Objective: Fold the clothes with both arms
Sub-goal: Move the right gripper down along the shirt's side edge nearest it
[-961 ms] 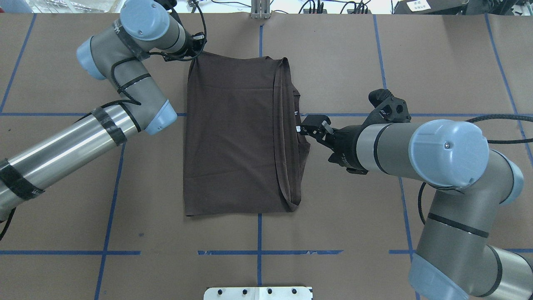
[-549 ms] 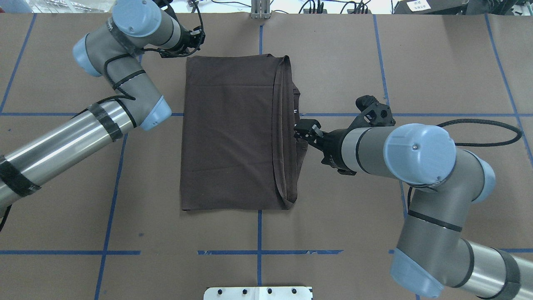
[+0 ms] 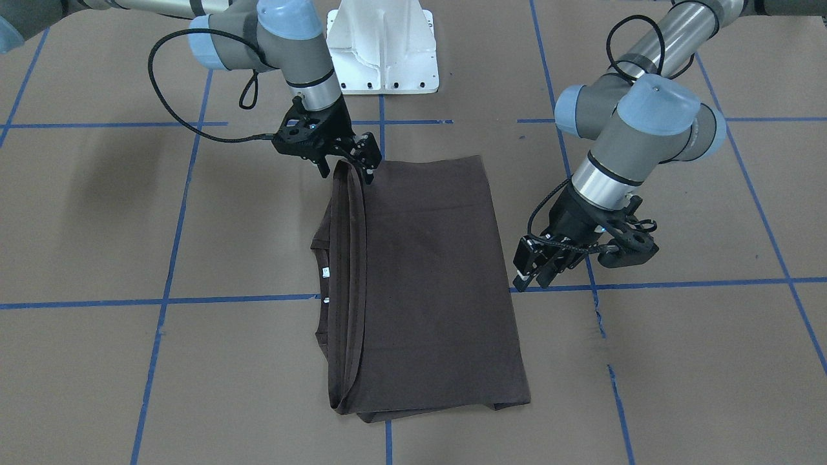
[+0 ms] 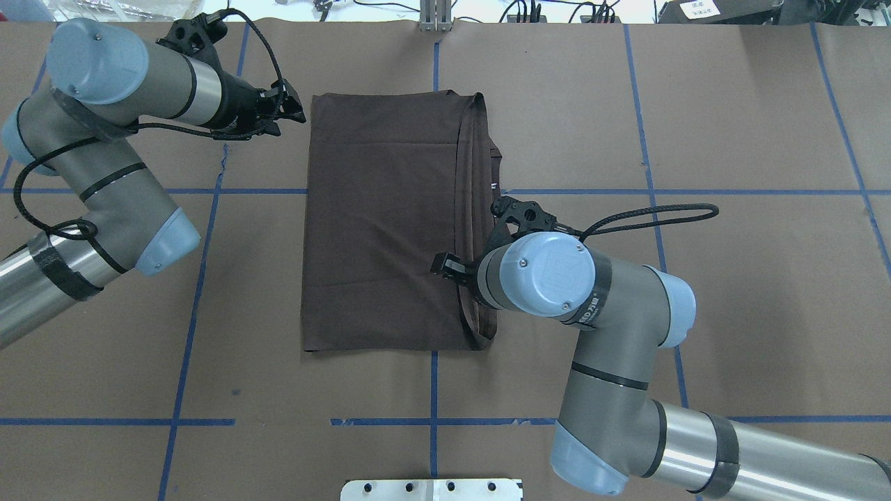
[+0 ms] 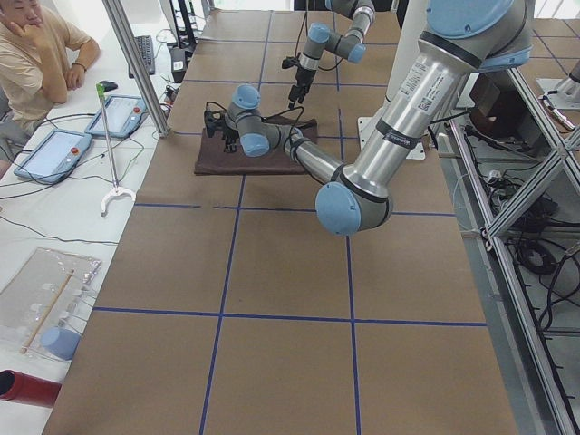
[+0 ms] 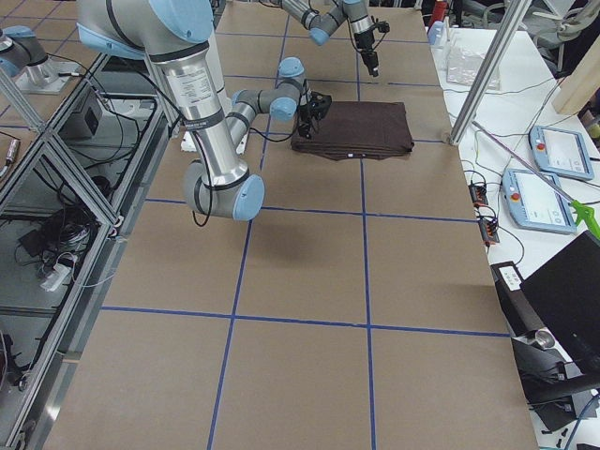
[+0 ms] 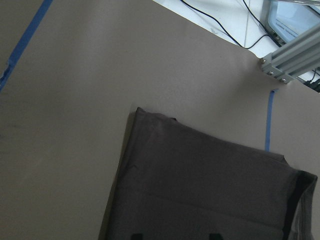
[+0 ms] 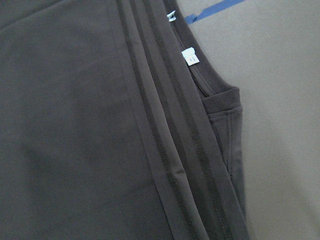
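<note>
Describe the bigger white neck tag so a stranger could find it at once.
On the brown, blue-taped table lies a folded dark brown T-shirt. On its edge toward the robot's right, the collar peeks out from under the stacked hems. The tag is the squarish white patch on that collar, bigger than the white sliver beside it.

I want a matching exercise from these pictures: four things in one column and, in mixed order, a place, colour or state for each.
Things:
1. T-shirt
2. left gripper
3. right gripper
4. tags

Descriptions:
A. white
B. folded, flat on the table
C. at the T-shirt's layered edge
D. beside the T-shirt, over bare table

Pairs: 1-B, 2-D, 3-C, 4-A
</note>
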Motion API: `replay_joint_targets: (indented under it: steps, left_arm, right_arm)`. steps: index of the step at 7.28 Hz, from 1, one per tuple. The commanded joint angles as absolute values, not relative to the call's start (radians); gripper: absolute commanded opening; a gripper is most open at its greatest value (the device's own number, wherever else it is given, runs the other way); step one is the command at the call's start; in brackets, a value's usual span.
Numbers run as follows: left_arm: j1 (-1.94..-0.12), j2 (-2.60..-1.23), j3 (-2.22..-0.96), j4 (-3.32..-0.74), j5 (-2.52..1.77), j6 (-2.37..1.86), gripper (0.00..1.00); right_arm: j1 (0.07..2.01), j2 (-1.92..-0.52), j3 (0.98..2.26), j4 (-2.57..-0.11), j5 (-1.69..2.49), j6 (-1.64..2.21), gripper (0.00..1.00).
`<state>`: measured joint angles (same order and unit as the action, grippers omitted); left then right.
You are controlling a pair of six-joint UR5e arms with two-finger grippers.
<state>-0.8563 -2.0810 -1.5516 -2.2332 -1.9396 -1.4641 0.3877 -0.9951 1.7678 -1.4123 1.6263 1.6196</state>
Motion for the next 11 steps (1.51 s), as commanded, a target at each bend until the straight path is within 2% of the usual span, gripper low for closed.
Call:
replay_joint_targets:
  steps: [1,3,11]
  left_arm:
    - [-0.854,-2.063,-1.574,-2.229,-1.94,-1.499,0.54]
    - [-0.853,-2.065,-1.574,-2.229,-1.939,-1.517,0.55]
    - [-0.851,-2.063,-1.589,-2.229,-1.942,-1.534,0.55]
  right_arm:
    - [0.361,-0.972,1.736,-1.512,1.634,1.465,1.0]
    - [0.348,-0.965,1.729,-1.58,1.64,1.448,1.0]
    - [0.342,-0.96,1.677,-1.58,1.641,1.341,0.99]
